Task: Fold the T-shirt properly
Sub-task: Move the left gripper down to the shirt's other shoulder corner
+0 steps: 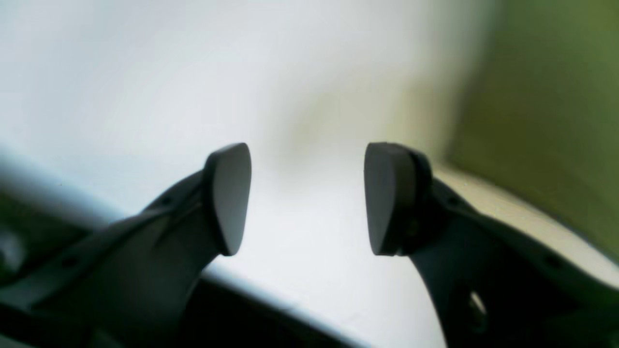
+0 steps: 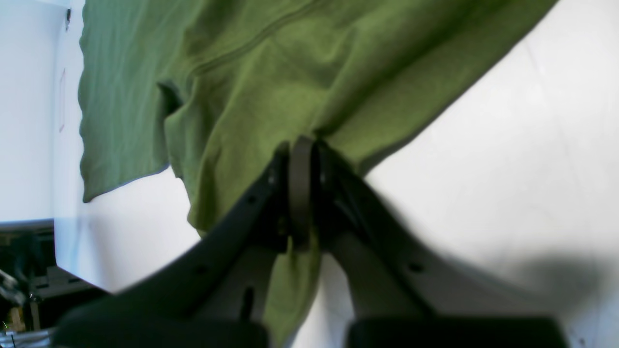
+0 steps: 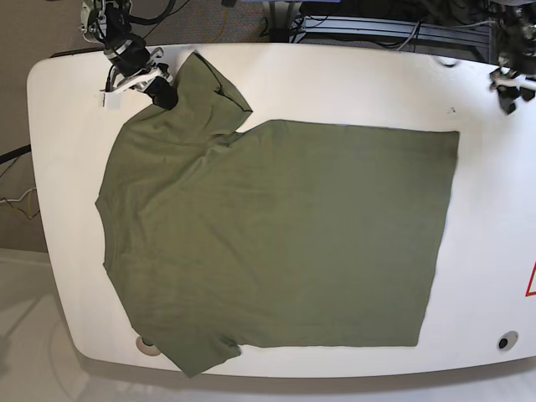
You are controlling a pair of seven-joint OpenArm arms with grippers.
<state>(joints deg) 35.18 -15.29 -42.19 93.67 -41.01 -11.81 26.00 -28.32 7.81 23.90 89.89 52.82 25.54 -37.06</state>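
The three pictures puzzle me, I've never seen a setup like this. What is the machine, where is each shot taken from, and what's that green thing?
This is a robot with two arms working at a white table. The wide picture looks down from above; the other two come from small cameras on each arm's wrist, looking along its pincer, called an end effector.

The green thing is a T-shirt, spread nearly flat on the table, with one sleeve hanging slightly over the near edge.

The right end effector, at the top left of the overhead picture, is shut on the T-shirt at the far sleeve; its wrist camera shows the fabric pinched between the two dark fingers.

The left end effector, at the top right of the overhead picture, is open and holds nothing. Its wrist view shows the two pads apart over bare table, with the shirt blurred to one side.
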